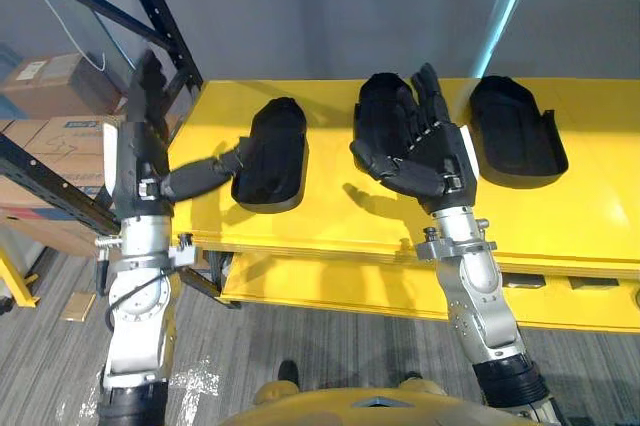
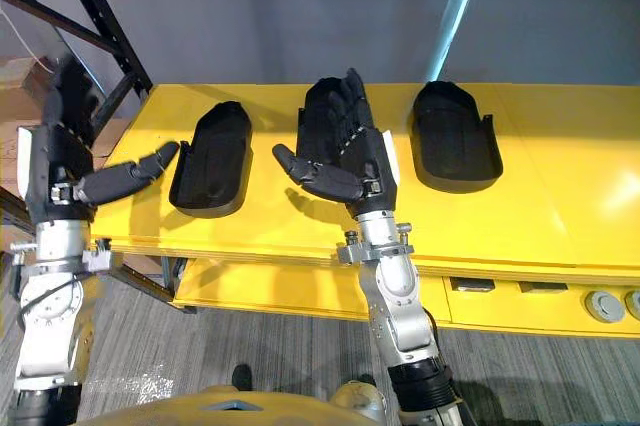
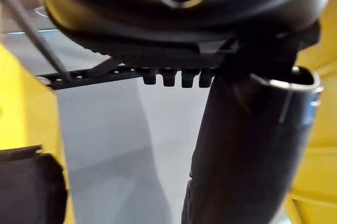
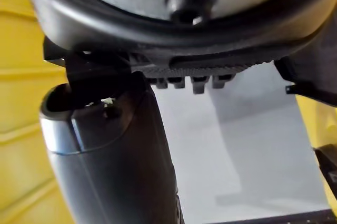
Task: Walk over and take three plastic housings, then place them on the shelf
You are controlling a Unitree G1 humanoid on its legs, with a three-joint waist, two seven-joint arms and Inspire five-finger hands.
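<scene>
Yellow sheet-metal table [image 1: 330, 216] stands before you against a grey wall, with dark shelf uprights [image 1: 160, 16] and cardboard boxes [image 1: 50, 86] off to your left. Three black plastic housings lie in a row on it — left housing [image 1: 272, 154], middle housing [image 2: 330, 121], right housing [image 1: 515, 131] — none in a hand. Your left hand [image 1: 150, 151] hovers by the table's left end, fingers straight, thumb reaching toward the left housing; your right hand [image 2: 350, 161] hangs flat and relaxed over the middle one. For any pickup, come down squarely and wrap a rim — these shells look slippery. Box labels are too small to read
</scene>
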